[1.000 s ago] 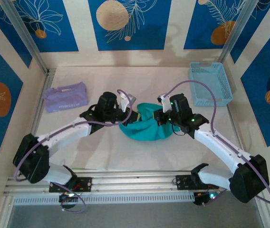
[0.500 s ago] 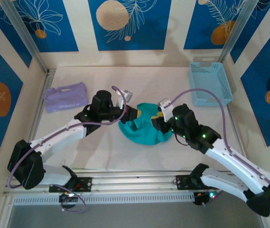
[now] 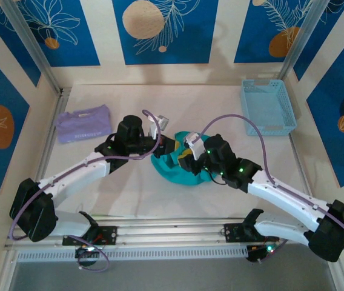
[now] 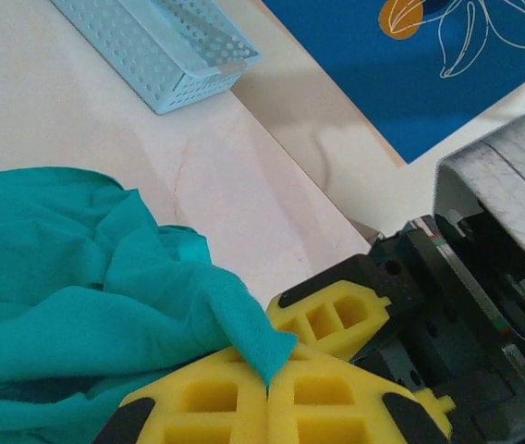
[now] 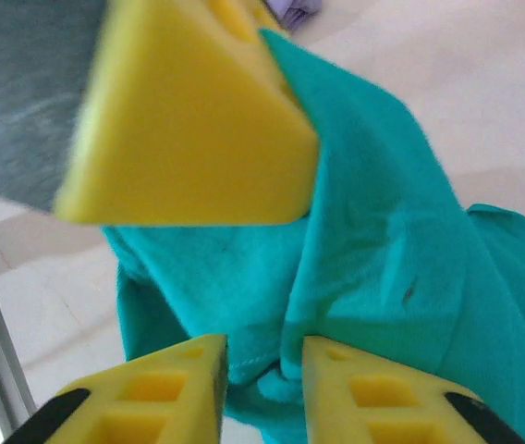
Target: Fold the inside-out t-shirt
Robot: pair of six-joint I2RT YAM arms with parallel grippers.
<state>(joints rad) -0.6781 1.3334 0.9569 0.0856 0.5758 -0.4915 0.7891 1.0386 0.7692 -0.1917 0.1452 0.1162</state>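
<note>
The left gripper (image 4: 267,393) has its yellow fingers pressed flat together, and a corner of the teal t-shirt (image 4: 68,277) is nipped in the seam between them. Right next to it, the right gripper (image 5: 264,379) noses into the same bundle. Its fingers stand a little apart with a hemmed fold of the cloth in the gap, and I cannot tell whether they have hold of it. The two grippers are nearly touching, one yellow pad of each close to the other.

Behind them, the left arm (image 3: 81,167) reaches in low from the near left corner, and its wrist sits on the left edge of the shirt. The right arm (image 3: 281,191) stretches in from the near right with its wrist over the shirt's right side. The shirt is a crumpled heap in the middle of the table (image 3: 220,103).

The pale blue basket (image 3: 271,130) sits at the far right, well apart from the shirt, and I can see straight down to its perforated bottom. A folded lavender garment (image 3: 84,125) lies at the far left.
</note>
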